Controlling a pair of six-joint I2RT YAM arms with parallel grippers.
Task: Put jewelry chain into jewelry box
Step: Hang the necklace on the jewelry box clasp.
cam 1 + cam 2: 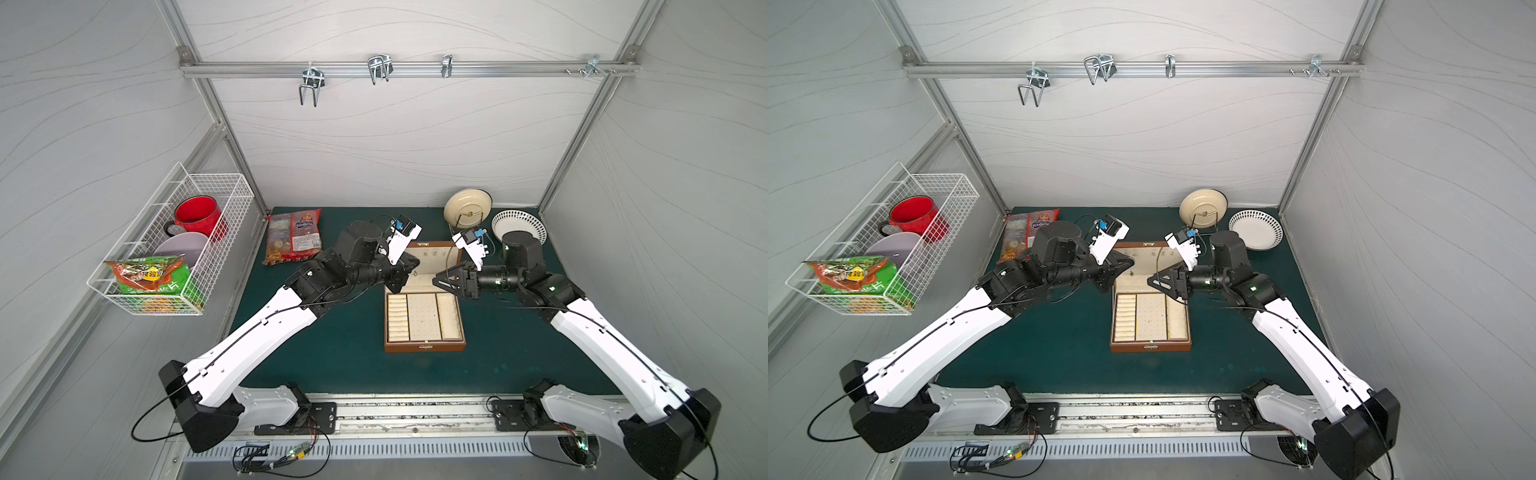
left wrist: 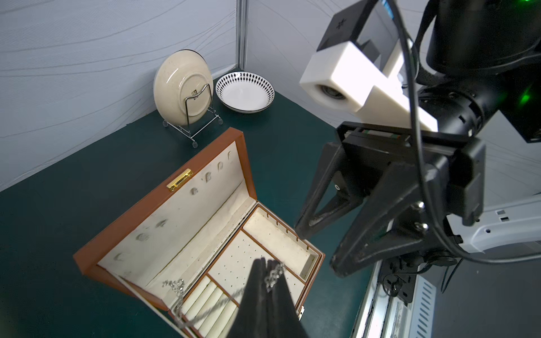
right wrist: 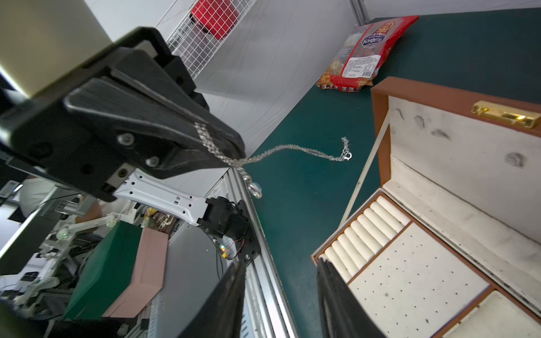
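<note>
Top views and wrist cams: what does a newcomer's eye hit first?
The open jewelry box, brown with cream lining, sits mid green mat between both arms. Next, the silver jewelry chain dangles from the shut left gripper near the box's lid, with the right gripper open and facing it. Then the red mug in the wire basket on the left wall.

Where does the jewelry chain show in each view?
Left wrist: jewelry chain bottom centre, pinched in left gripper.
Right wrist: centre, dangling from that gripper.
Top view: too thin to see; at gripper tip.
Top view: likewise.
Shared landmark: gold clasp.
</note>
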